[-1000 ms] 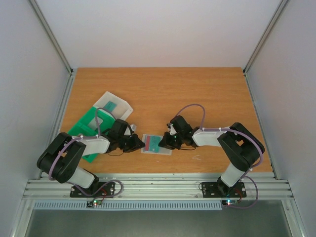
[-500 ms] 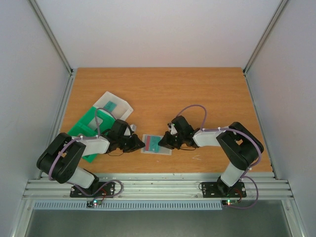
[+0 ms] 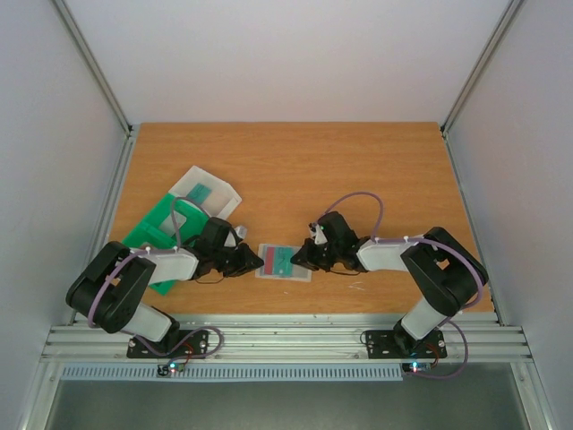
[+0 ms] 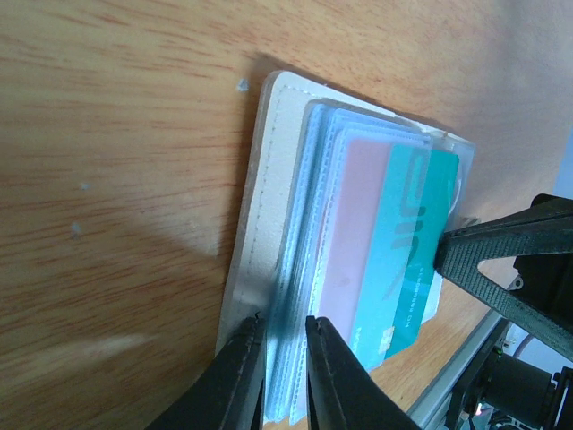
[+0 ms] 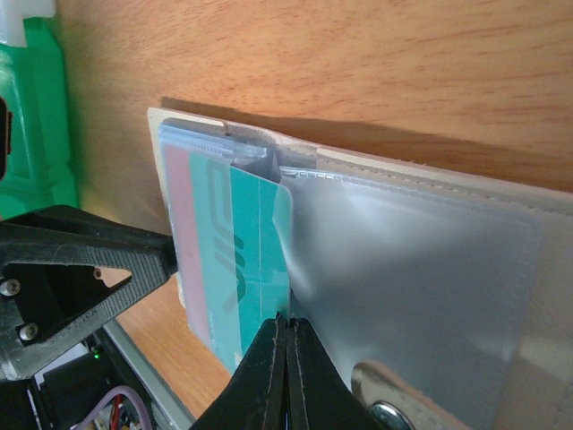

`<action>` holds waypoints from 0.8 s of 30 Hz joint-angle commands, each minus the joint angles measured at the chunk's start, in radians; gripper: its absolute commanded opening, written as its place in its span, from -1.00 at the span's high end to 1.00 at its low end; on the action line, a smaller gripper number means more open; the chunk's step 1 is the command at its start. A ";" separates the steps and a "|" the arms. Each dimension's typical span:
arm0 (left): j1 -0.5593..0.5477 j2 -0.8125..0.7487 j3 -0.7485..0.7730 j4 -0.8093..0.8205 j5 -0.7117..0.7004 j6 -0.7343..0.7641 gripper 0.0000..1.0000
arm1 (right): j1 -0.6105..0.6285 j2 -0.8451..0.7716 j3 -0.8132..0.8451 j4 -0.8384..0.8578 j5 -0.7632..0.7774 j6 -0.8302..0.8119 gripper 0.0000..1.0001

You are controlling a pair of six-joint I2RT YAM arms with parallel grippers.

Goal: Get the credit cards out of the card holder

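My left gripper (image 4: 285, 324) nearly closed, parted at clear sleeve leaves of card holder (image 4: 269, 170). My right gripper (image 5: 286, 327) pressed together at edge of teal card (image 5: 255, 260); card possibly nipped between tips, hard to tell. Holder flat on orange wood-grain table (image 3: 358, 161), between my two tools. White walls (image 3: 286, 54) around; aluminium rail (image 3: 286, 339) under my bases.

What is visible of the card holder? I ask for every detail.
The card holder lies flat and open on the wooden table. It is pale cream with a stitched border, clear plastic sleeves and a tab with a metal snap. A pink card and a teal card sit inside, the teal one sticking out. The left gripper is part open at its sleeves; the right gripper pinches the teal card.
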 commanded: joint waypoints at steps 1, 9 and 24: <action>-0.002 -0.010 -0.038 -0.017 -0.033 -0.018 0.69 | -0.006 -0.037 -0.017 0.008 0.010 0.006 0.98; -0.002 -0.041 -0.037 -0.045 -0.044 -0.016 0.67 | -0.006 -0.044 -0.037 0.052 -0.007 0.020 0.97; -0.002 -0.048 -0.063 0.003 -0.030 -0.055 0.66 | -0.006 0.028 -0.024 0.174 -0.083 0.053 0.98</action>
